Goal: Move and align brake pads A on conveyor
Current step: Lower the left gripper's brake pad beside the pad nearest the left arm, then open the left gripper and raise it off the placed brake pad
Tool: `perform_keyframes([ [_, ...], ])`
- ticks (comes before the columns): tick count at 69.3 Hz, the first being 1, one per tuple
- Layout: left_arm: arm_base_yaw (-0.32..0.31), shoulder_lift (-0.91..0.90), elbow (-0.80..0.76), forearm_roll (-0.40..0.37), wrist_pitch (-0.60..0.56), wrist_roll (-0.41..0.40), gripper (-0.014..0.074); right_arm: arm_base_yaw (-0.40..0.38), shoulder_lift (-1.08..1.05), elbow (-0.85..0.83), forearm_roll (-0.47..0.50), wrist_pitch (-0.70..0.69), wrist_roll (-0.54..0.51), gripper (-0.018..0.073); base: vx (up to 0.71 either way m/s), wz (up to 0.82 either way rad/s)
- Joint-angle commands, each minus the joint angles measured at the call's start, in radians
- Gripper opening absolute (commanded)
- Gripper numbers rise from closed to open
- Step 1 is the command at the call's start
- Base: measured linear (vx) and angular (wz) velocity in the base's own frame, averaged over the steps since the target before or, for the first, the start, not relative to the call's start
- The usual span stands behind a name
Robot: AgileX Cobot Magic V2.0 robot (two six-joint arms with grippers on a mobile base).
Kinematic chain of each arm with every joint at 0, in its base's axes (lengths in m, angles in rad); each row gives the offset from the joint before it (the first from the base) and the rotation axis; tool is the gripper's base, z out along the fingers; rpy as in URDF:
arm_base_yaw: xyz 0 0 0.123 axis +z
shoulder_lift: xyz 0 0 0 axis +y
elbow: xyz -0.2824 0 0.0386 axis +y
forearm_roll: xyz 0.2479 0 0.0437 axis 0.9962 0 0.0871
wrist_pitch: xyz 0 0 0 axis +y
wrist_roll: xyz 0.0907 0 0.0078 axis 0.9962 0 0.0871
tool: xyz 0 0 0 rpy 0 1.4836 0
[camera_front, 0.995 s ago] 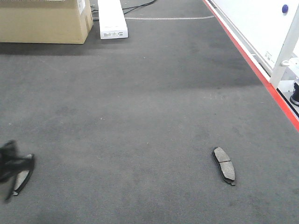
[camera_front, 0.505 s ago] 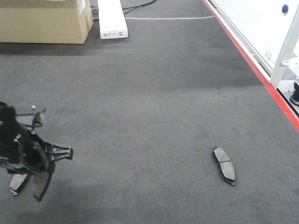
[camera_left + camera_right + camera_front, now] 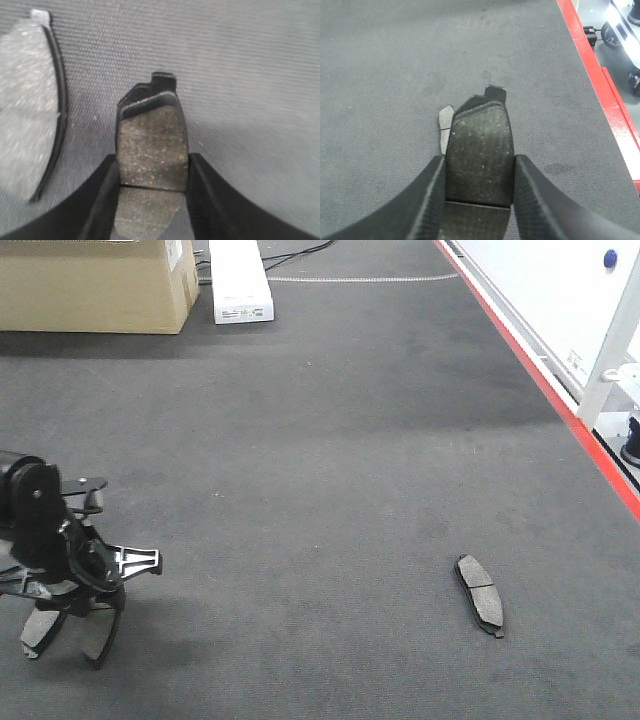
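1. At the far left of the conveyor, the left hand hangs low over the dark felt-like surface. The front view shows its black body and one pad held under it.
2. The left wrist view shows this hand pinching a brake pad between its two black fingers, grey friction face towards the camera, the black backing tab at the far end.
3. Just beside it, to the left in that wrist view, a second brake pad lies face up on the conveyor, its central groove visible. In the front view it is the pad at the left edge; I cannot tell whether the held pad touches the surface.
4. At the back left, a cardboard box and a white box stand at the far end of the conveyor.
5. Further right, a third brake pad lies alone, face up, well apart from the left pair, long axis running roughly away from the viewer.
6. The right hand shows only in its own wrist view: it is pinching a fourth brake pad between its fingers, held above the conveyor, with the lying pad partly hidden behind it.
7. The red strip runs along the conveyor's right edge.
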Motion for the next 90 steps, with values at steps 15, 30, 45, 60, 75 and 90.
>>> perform_keyframes([
  [15, 0.004, 0.023, -0.105, -0.004, 0.015, 0.029, 0.0001, -0.004, 0.0, -0.028, -0.01, -0.081, -0.005, -0.0003, 0.0, 0.0],
  [30, 0.015, 0.029, -0.105, -0.005, 0.021, 0.039, 0.0145, -0.004, 0.0, -0.028, -0.01, -0.082, -0.005, -0.0003, 0.0, 0.0],
  [45, 0.016, 0.029, -0.105, -0.004, 0.026, 0.049, 0.0422, -0.004, 0.0, -0.028, -0.01, -0.082, -0.005, -0.0003, 0.0, 0.0],
  [60, 0.016, 0.006, -0.105, -0.003, 0.025, 0.049, 0.0624, -0.004, 0.0, -0.028, -0.01, -0.082, -0.005, -0.0003, 0.0, 0.0],
  [75, 0.015, -0.081, -0.105, 0.017, 0.023, 0.05, 0.0616, -0.004, 0.0, -0.028, -0.01, -0.082, -0.005, -0.0003, 0.0, 0.0],
  [90, 0.014, -0.254, -0.101, 0.078, 0.042, 0.05, 0.0552, -0.004, 0.0, -0.028, -0.01, -0.082, -0.005, -0.0003, 0.0, 0.0],
])
